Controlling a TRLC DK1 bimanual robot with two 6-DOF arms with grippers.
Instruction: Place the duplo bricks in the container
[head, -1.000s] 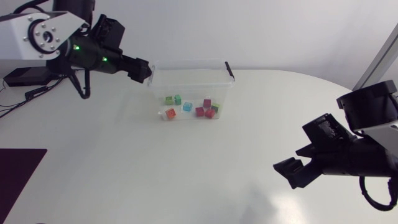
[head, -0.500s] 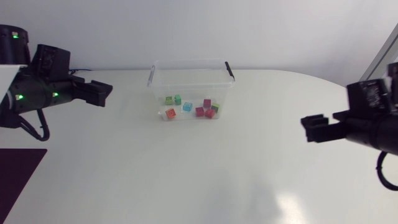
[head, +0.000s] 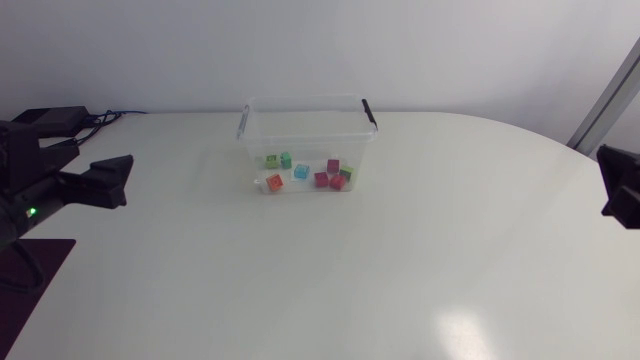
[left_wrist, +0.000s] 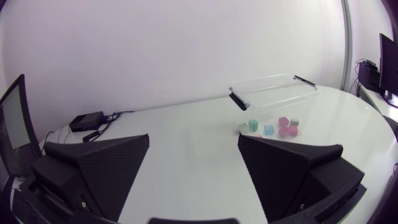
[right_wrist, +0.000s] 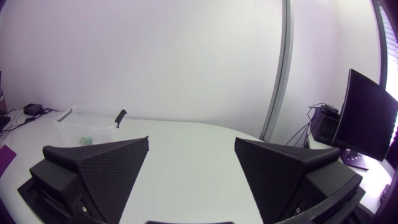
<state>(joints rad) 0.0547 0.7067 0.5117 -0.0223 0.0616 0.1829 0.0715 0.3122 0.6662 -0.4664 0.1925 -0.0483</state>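
Both arms have pulled back from the middle of the table. A second ago the left gripper was at the container's 9 o'clock rim, and it now sits at the table's 9 o'clock edge. The right arm has slid from 4 o'clock out to the 3 o'clock edge, with only a dark tip in the head view.

In the left wrist view the left gripper has its two wedge fingers spread wide with nothing between them. A small black box with cables lies on the table toward its 10 o'clock.

The clear container stands upright toward the table's 12 o'clock, with a black clip at each end of its rim. From the left gripper it lies ahead at about 1 o'clock, well apart.

All the duplo bricks in view lie on the container's floor. Two green ones are at the 9 o'clock end with an orange-red one nearer the front wall. A light blue one is in the middle. A magenta, two red and another green brick are clustered at the 3 o'clock end.

In its own view the right gripper is likewise spread wide and holds nothing. The container lies far ahead at roughly 11 o'clock.
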